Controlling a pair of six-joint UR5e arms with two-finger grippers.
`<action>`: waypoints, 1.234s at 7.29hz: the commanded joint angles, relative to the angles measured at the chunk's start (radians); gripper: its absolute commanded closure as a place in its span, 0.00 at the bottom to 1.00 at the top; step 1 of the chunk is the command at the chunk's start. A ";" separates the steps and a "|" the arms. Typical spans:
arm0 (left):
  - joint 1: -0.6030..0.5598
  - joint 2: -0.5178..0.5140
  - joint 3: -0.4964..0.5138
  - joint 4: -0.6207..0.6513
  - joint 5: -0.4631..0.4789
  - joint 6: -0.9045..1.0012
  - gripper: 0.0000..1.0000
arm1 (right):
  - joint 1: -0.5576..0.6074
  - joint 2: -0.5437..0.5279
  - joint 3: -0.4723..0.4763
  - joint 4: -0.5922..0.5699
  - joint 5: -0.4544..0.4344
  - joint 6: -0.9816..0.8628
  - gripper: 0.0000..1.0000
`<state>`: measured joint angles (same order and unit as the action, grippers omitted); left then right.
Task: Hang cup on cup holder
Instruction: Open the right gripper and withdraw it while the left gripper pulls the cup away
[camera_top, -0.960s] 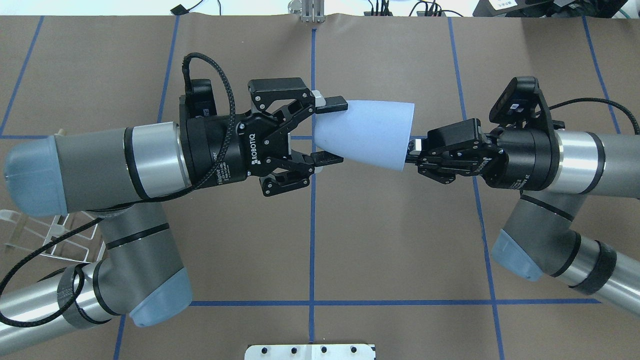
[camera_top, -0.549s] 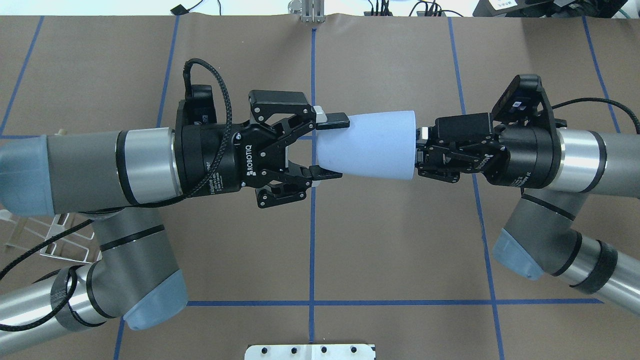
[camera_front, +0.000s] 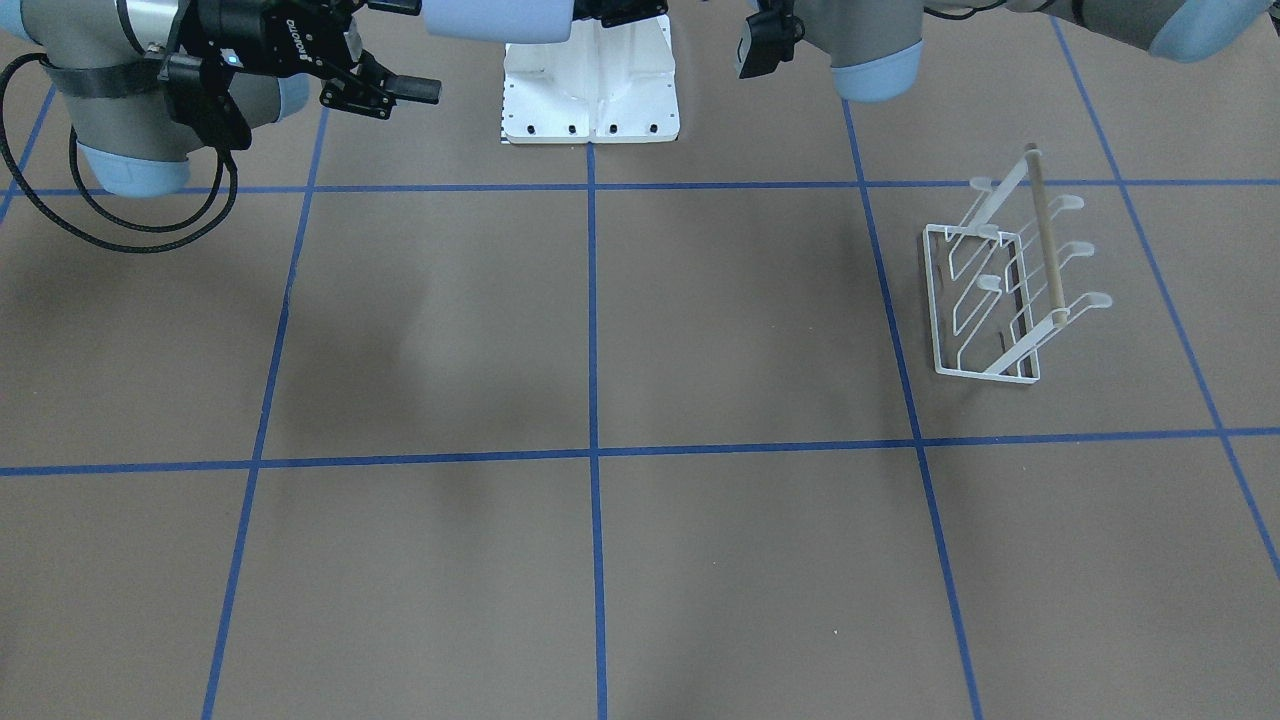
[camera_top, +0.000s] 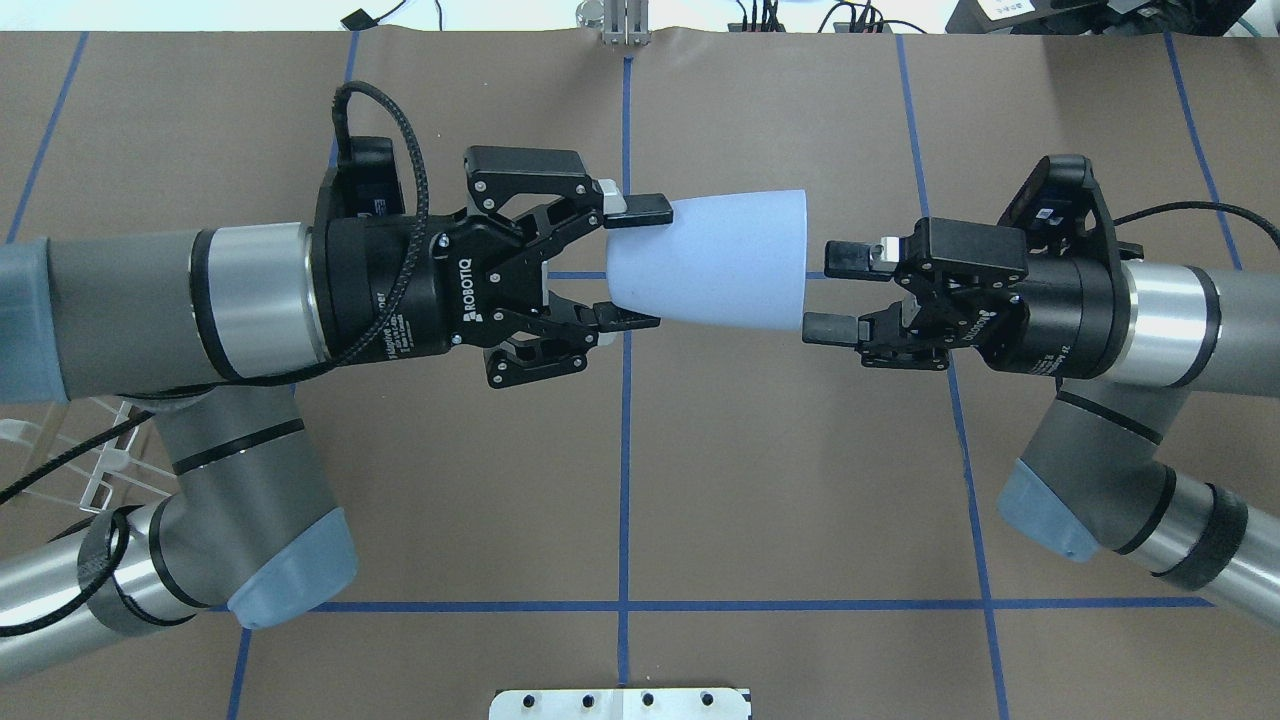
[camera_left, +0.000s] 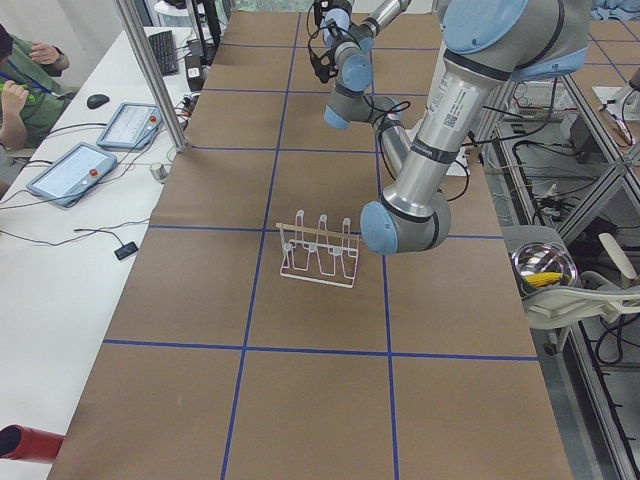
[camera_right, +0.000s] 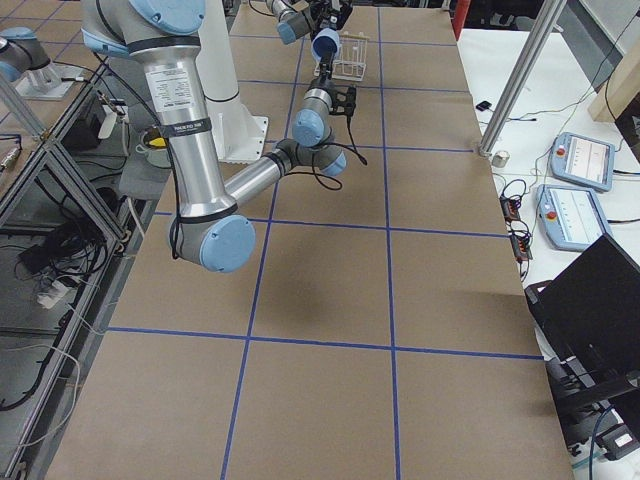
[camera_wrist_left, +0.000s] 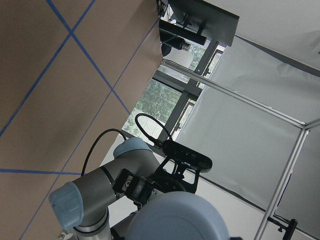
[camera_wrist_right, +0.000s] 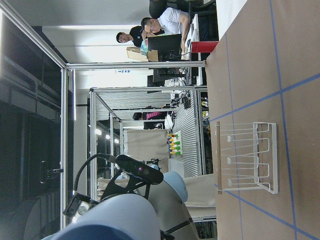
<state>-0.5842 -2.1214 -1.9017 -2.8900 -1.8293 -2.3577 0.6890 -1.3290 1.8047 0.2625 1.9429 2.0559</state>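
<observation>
The pale blue cup (camera_top: 710, 260) lies sideways in the air above the table's middle, narrow base toward my left arm. My left gripper (camera_top: 635, 265) is shut on the cup's base. My right gripper (camera_top: 838, 290) is open just off the cup's wide rim and does not touch it. In the front-facing view the cup (camera_front: 500, 18) is at the top edge, with the open right gripper (camera_front: 405, 48) beside it. The white wire cup holder (camera_front: 1005, 290) with its wooden bar stands on the table on my left side, empty. It is mostly hidden under my left arm in the overhead view (camera_top: 100, 470).
The white robot base plate (camera_front: 590, 90) sits at the table's near edge. Blue tape lines cross the brown table (camera_top: 780, 480). Operators' tablets (camera_left: 75, 170) and a red cylinder (camera_left: 20, 440) lie on the side bench.
My right gripper has opened, let go of the cup's rim and drawn back to the right. My left gripper has moved left and a little away from the robot with the cup.
</observation>
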 joint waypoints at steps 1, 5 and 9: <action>-0.074 0.024 0.018 0.001 -0.039 0.000 1.00 | 0.001 -0.057 -0.011 0.056 0.004 0.000 0.00; -0.296 0.049 0.131 0.153 -0.210 0.234 1.00 | 0.264 -0.091 -0.195 -0.126 0.114 -0.396 0.00; -0.449 0.115 0.081 0.521 -0.297 0.723 1.00 | 0.533 -0.104 -0.194 -0.827 0.197 -1.065 0.00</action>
<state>-0.9898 -2.0455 -1.7923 -2.4602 -2.1196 -1.7848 1.1491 -1.4277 1.6019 -0.3524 2.1216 1.2057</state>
